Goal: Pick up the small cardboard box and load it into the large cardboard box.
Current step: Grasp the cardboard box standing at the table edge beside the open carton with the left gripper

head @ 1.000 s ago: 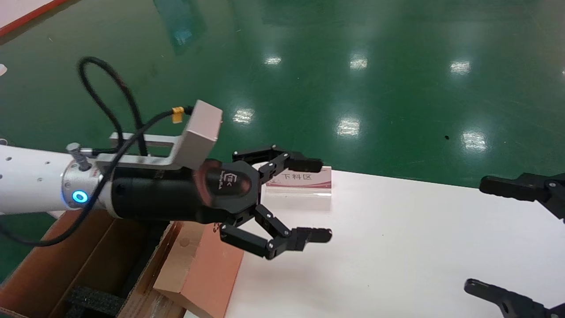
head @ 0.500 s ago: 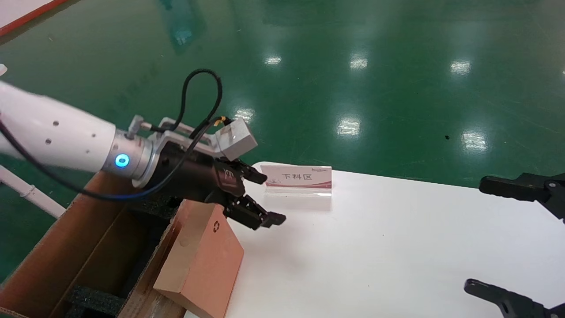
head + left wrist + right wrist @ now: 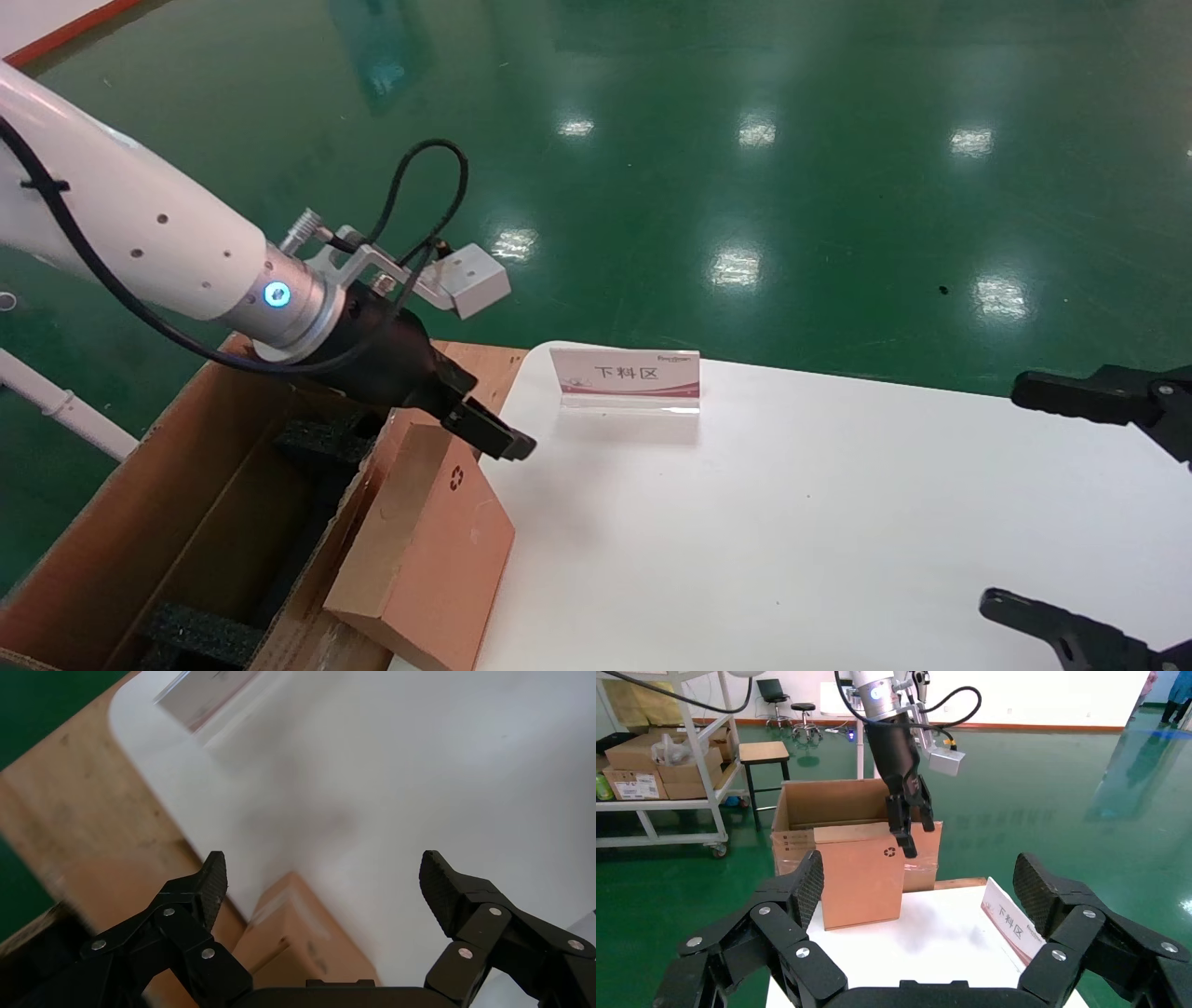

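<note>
At the far left the large cardboard box [image 3: 130,522] stood open beside the white surface [image 3: 792,522], its near wall running along the surface's left edge and black foam blocks [image 3: 200,634] lining its bottom. The small cardboard box [image 3: 424,545] stood on that left edge, leaning against the carton's wall, its recycling symbol facing right. The left gripper [image 3: 484,431] hung at about twelve o'clock from the small box, just above its top corner, pointing down and toward the surface. From the left wrist the jaws were spread wide and empty, the small box's top edge [image 3: 302,931] lying below and between them, nearer the one finger [image 3: 207,881] than the other; whether either finger touched the cardboard I could not tell. To the right, at roughly two o'clock from the small box, a small sign stand [image 3: 626,377] stood near the surface's far edge. Beyond it the surface lay white and bare out to the right gripper [image 3: 1099,522], which was parked at three o'clock over the right edge, its jaws wide apart and holding nothing.
</note>
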Controlling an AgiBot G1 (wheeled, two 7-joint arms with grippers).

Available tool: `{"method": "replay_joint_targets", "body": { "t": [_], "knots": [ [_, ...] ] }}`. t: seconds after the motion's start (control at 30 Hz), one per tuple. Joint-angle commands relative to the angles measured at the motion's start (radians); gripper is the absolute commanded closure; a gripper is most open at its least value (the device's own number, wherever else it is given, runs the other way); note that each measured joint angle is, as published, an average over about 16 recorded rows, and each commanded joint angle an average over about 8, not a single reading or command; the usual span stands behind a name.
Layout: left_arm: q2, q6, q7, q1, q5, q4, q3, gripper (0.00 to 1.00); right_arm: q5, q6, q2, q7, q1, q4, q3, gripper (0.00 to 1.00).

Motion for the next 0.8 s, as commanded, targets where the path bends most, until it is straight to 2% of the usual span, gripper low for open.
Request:
{"method": "replay_joint_targets", "body": {
  "t": [0.03, 0.5, 0.8],
  "knots": [
    [-0.002, 0.002, -0.035, -0.035, 0.005, -0.001, 0.041, 0.00, 0.000, 0.000, 0.000, 0.000, 0.000, 0.000, 0.000, 0.00],
    [-0.009, 0.007, -0.190, -0.260, -0.090, -0.001, 0.397, 0.00, 0.001, 0.001, 0.001, -0.001, 0.000, 0.000, -0.001, 0.00],
    [0.022, -0.002, -0.275, -0.375, -0.126, -0.002, 0.619, 0.00, 0.001, 0.001, 0.001, -0.001, 0.000, 0.000, -0.002, 0.00]
  ]
}}
